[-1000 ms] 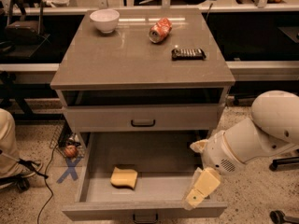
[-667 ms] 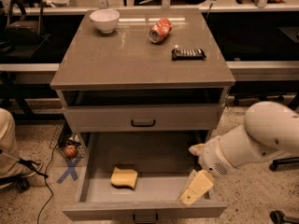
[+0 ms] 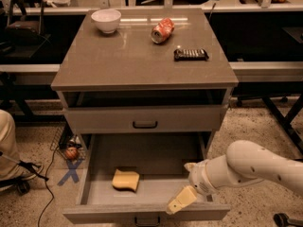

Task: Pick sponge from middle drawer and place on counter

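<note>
One sponge [image 3: 125,179] lies in the middle drawer [image 3: 142,213], left of the gripper [image 3: 182,190], its fingers [image 3: 181,200] apparently spread wide.

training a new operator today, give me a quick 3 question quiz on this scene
1. True or false: the sponge lies on the counter.
2. The gripper hangs over which part of the open middle drawer? A front right, B back left, C outside it, by the floor.
3. Fill in: left of the crushed red can on the counter stands a white ___.
Key: 1 false, it lies in the drawer's left half. 2 A. 3 bowl.
</note>
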`<state>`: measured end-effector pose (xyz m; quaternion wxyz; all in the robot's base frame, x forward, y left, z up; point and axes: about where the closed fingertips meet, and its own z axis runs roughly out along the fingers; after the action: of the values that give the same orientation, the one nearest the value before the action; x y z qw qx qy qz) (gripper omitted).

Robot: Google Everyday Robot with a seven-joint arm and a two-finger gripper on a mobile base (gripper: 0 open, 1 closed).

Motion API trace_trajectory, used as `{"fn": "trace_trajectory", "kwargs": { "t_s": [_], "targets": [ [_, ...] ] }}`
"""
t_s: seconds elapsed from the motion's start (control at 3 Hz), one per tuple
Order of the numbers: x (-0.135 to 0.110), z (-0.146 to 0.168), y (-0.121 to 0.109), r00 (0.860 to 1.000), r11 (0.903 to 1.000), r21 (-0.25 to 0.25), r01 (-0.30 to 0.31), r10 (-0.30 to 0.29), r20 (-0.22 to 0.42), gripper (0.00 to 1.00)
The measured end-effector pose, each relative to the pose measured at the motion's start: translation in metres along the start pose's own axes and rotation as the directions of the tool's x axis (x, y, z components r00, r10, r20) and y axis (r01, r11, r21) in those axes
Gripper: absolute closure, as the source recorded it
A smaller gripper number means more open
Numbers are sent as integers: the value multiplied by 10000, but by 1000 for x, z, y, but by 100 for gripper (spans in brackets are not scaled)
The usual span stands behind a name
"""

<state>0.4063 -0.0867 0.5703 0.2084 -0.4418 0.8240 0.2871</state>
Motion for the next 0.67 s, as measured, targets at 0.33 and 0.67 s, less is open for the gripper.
{"fn": "trace_trajectory", "kwargs": {
  "t_s": [0.33, 0.67],
  "targets": [
    [-4, 46, -30, 9965, 9985, 303, -461, 438, 717, 0],
    [-1, 54, -36, 9949, 9973, 406, -612, 577, 823, 0]
  ]
}}
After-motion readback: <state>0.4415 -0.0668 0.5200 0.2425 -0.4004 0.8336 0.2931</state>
